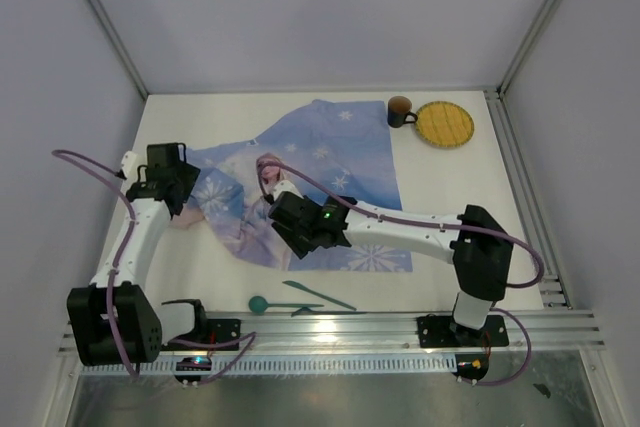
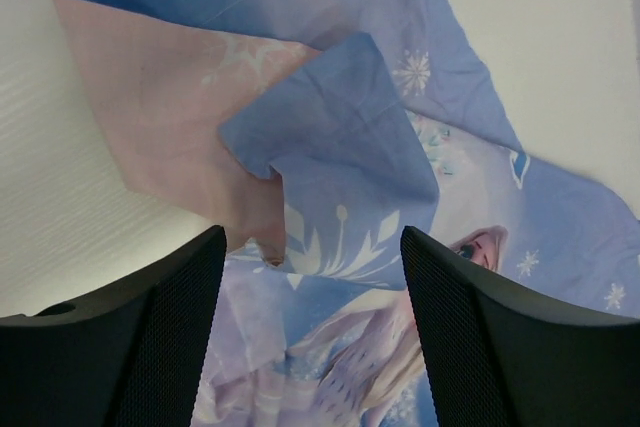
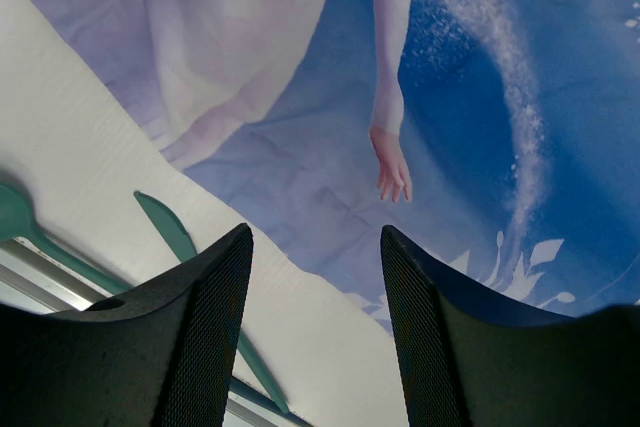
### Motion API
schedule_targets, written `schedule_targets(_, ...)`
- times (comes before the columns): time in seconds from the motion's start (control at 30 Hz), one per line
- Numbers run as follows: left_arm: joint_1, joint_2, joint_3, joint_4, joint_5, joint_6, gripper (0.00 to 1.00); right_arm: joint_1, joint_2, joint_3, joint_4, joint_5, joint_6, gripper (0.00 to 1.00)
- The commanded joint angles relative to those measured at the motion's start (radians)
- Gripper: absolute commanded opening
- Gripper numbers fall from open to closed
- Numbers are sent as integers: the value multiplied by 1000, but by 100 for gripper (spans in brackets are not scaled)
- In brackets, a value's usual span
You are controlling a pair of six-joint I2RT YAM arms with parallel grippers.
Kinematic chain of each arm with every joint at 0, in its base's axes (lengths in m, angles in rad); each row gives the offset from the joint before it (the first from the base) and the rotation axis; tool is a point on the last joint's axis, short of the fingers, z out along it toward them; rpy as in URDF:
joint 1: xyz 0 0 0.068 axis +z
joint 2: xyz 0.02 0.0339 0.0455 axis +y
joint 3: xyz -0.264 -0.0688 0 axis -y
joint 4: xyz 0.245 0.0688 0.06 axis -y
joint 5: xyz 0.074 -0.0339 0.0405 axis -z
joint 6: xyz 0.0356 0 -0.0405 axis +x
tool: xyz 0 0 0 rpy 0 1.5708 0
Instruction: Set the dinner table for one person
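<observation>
The white dinner table [image 1: 440, 187] carries a blue printed cloth [image 1: 330, 162], spread on its right part and folded and crumpled at its left end [image 2: 330, 147]. My left gripper [image 1: 185, 192] hangs open and empty over the crumpled left end. My right gripper [image 1: 290, 222] hangs open and empty over the cloth's near edge [image 3: 330, 197]. A teal spoon [image 1: 268, 302] and a teal knife [image 1: 318, 294] lie near the front edge; both show in the right wrist view, spoon [image 3: 25, 227], knife [image 3: 170, 232]. A brown cup [image 1: 400, 110] and a yellow round plate [image 1: 444, 124] stand at the back right.
Silver rails [image 1: 520, 187] frame the table on the right and front [image 1: 400, 325]. Grey walls close in the left, back and right. Purple cables loop off both arms.
</observation>
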Motion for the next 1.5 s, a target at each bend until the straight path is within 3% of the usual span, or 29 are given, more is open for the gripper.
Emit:
schedule_targets(0.0,5,34,23,51,-8,17,74,-1,-110,-94,69,88,33,59)
schedule_targets(0.27,5,105,-11,139,-38,-100,74,-2,-221,-238,132,82,57,59)
schedule_targets(0.47,5,188,-37,166,-24,-152,66,-13,-239,-243,132,80,33,59)
schedule_targets(0.67,5,211,-49,166,-25,-161,64,-21,-232,-228,132,77,17,59)
schedule_targets(0.73,5,212,-46,163,-30,-157,55,-24,-229,-232,141,69,19,59)
schedule_targets(0.77,5,212,-46,164,-32,-154,38,-25,-226,-232,142,66,17,59)
schedule_targets(0.87,5,219,-40,163,-30,-143,16,-30,-215,-223,141,66,13,59)
schedule_targets(0.97,5,225,-34,160,-19,-128,6,-31,-209,-214,150,59,8,59)
schedule_targets(1.1,4,223,-14,130,50,-108,5,-33,-196,-209,170,37,11,59)
schedule_targets(1.2,-16,223,46,57,97,-91,0,-33,-180,-209,179,29,16,59)
schedule_targets(1.47,-44,220,380,-486,31,96,0,-44,-170,-211,207,26,1,59)
